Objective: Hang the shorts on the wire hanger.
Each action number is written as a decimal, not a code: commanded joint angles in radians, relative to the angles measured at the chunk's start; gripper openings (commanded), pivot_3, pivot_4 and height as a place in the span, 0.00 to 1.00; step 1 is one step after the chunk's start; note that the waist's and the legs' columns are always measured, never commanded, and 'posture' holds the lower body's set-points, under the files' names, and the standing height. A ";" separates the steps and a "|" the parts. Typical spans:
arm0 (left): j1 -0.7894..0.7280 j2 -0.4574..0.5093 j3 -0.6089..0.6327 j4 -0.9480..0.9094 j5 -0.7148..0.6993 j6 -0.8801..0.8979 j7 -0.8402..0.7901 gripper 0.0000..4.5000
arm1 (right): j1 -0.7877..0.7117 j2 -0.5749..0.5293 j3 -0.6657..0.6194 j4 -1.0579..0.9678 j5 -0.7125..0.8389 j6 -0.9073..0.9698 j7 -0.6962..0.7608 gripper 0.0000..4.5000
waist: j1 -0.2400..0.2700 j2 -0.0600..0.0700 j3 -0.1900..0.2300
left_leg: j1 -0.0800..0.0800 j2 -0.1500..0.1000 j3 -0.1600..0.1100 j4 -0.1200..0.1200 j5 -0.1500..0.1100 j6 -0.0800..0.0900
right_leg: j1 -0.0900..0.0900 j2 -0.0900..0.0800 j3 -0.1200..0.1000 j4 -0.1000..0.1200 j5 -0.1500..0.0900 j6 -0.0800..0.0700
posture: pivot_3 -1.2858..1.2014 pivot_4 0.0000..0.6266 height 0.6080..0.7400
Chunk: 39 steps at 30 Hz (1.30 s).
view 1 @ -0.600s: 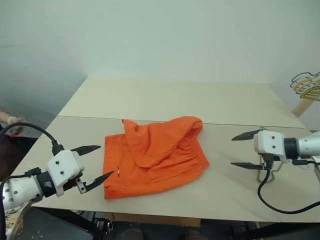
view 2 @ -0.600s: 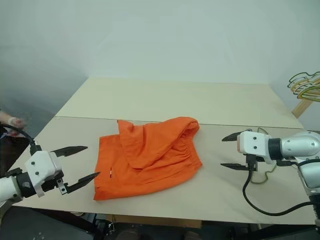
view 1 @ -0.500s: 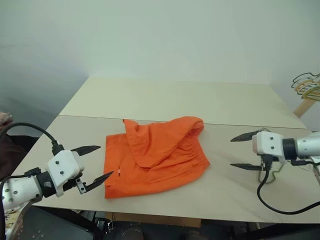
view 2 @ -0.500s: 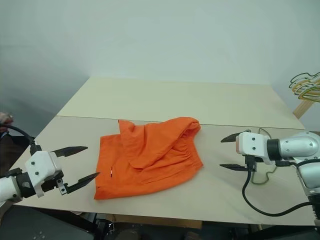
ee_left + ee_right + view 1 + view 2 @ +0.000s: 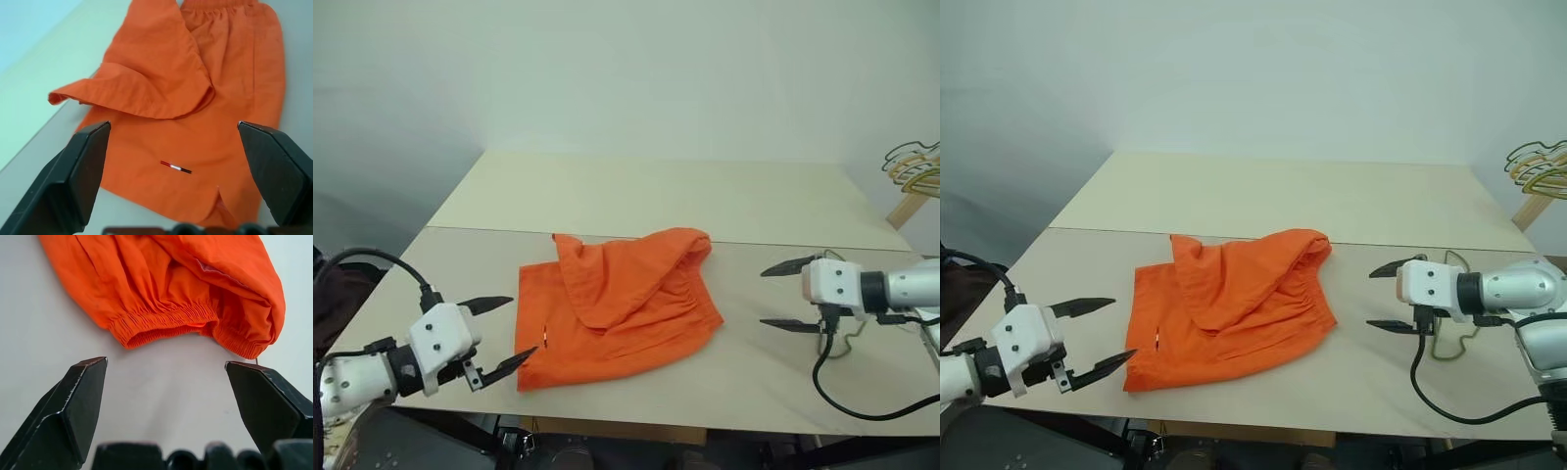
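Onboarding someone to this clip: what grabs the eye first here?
The bright orange fabric shorts, rumpled with one flap folded over, lie mid-table on the pale beige tabletop. The left gripper and right gripper, both with black fingers open, flank them without touching. Far right, off the table's edge, hangs a bunch of yellow and dark wire hangers.

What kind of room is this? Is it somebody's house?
Probably a plain test room, not a house: a bare pale wall, a big light table with orange shorts and a green wire hanger on it, and a bunch of hangers at the side.
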 commanded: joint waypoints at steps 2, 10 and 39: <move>0.002 0.033 -0.030 -0.025 0.005 0.003 -0.035 1.00 | 0.014 0.015 0.031 -0.096 -0.045 -0.093 -0.026 0.99 | -0.006 0.000 0.000 | 0.000 0.000 0.000 0.000 0.000 0.000 | 0.000 0.000 0.000 0.000 0.000 0.000 | 0.56 0.00 1.00; -0.019 0.090 -0.101 0.015 0.036 -0.008 -0.091 1.00 | -0.055 0.128 0.222 0.007 -0.349 -0.385 -0.175 0.99 | -0.058 0.000 0.000 | 0.000 0.000 0.000 0.000 0.001 -0.002 | 0.000 0.000 0.000 0.001 0.000 0.000 | 0.55 0.00 1.00; 0.056 0.050 -0.159 0.028 0.110 -0.039 -0.044 1.00 | -0.345 0.290 0.472 0.472 -0.617 -0.726 -0.467 0.01 | -0.098 0.001 0.000 | 0.002 0.000 0.001 -0.001 0.003 -0.005 | 0.000 0.000 0.001 0.003 -0.001 0.000 | 0.58 0.00 1.00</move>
